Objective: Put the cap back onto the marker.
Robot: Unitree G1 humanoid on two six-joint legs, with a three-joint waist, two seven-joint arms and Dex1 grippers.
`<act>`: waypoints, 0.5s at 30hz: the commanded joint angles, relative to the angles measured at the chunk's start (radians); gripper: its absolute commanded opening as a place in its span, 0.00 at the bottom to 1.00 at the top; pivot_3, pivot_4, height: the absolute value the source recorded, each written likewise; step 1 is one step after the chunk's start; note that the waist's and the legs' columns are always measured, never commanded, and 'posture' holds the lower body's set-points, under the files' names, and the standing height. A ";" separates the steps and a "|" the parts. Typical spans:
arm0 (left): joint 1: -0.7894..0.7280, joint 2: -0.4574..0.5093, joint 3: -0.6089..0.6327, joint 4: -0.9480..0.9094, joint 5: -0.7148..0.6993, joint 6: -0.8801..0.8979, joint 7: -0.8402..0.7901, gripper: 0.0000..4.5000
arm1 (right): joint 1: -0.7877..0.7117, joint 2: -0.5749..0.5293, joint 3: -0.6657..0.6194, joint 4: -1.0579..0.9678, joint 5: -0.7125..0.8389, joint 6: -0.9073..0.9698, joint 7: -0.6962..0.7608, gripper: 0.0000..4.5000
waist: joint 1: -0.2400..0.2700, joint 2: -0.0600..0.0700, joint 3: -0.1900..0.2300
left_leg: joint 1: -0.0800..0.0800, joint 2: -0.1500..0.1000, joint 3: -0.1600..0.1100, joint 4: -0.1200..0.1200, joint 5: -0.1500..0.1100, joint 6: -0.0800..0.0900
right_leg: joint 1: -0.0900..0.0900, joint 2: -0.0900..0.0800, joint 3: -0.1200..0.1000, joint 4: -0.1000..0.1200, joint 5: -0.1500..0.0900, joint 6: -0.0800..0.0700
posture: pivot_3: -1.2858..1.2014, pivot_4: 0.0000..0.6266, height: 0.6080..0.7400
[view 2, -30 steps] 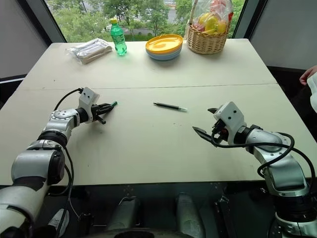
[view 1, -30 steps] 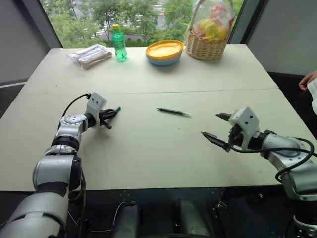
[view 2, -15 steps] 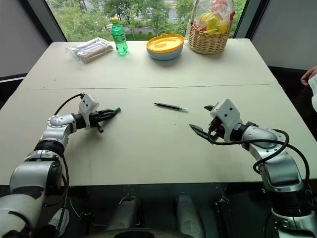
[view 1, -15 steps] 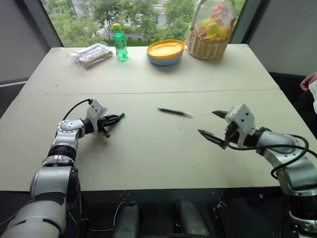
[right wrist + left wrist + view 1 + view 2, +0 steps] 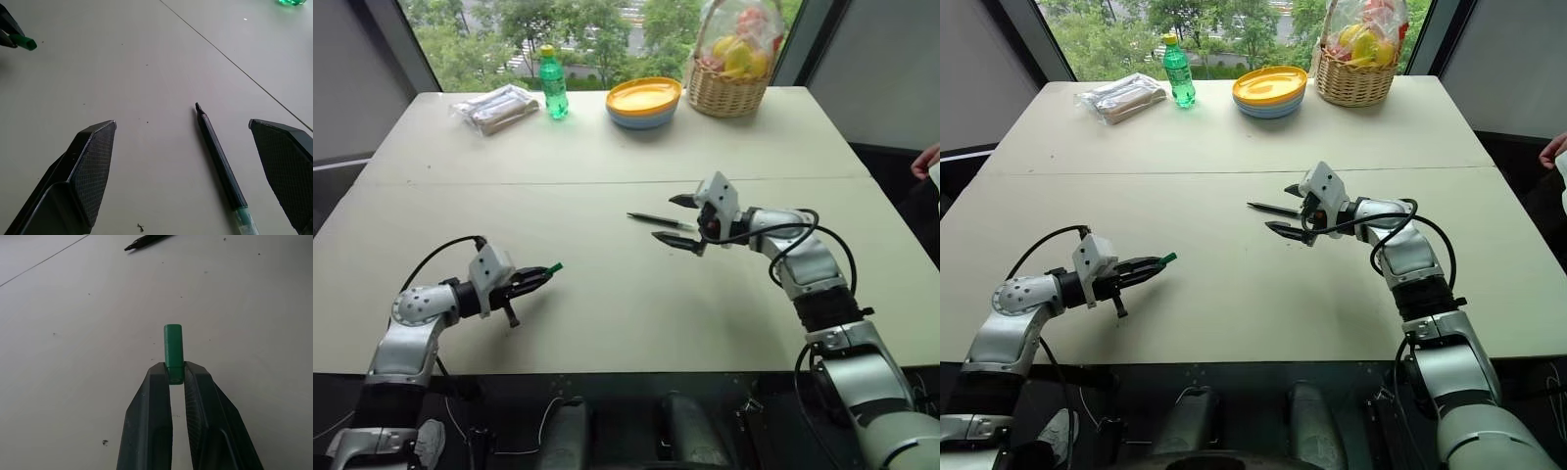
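Observation:
The marker (image 5: 646, 218), thin and black with a pale green end, lies flat near the middle of the table (image 5: 607, 323). My right gripper (image 5: 668, 217) is open just above it, one finger on each side of the marker (image 5: 220, 161), neither touching it. My left gripper (image 5: 540, 275) hovers low over the near left of the table, shut on the cap (image 5: 554, 266). The small green cap (image 5: 173, 350) sticks out past the fingertips, pointing toward the marker. The right wrist view also catches the cap (image 5: 24, 42) off to one side.
Along the far edge stand a green bottle (image 5: 549, 83), a plastic-wrapped packet (image 5: 494, 108), a yellow bowl stacked on a blue one (image 5: 643, 102) and a fruit basket (image 5: 734, 64). A person's hand (image 5: 925, 162) shows at the right edge. A seam (image 5: 509, 183) crosses the table.
My left arm drew back toward me, still pinching the cap. My right gripper swung forward and left, from the open table to a spot astride the marker.

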 commanded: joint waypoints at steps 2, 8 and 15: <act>0.060 0.014 0.056 -0.162 -0.052 0.066 0.068 0.01 | -0.126 0.036 -0.010 0.267 -0.055 -0.168 0.034 1.00 | -0.002 0.002 0.001 | 0.000 0.000 0.000 0.000 0.000 0.000 | 0.000 0.000 0.000 0.000 0.000 0.000 | 0.52 0.24 1.00; 0.145 0.015 0.093 -0.261 -0.070 0.103 0.129 0.01 | -0.258 0.066 -0.014 0.565 -0.136 -0.310 0.030 1.00 | -0.005 0.003 0.002 | 0.000 0.000 0.000 -0.001 0.000 0.000 | -0.001 0.000 0.000 0.000 0.000 0.000 | 0.52 0.24 1.00; 0.181 0.016 0.099 -0.291 -0.067 0.098 0.164 0.01 | -0.306 0.092 -0.020 0.693 -0.196 -0.340 0.027 1.00 | -0.005 0.003 0.002 | 0.000 0.000 0.000 -0.001 0.000 0.000 | -0.001 0.000 0.000 0.000 0.000 -0.001 | 0.52 0.24 1.00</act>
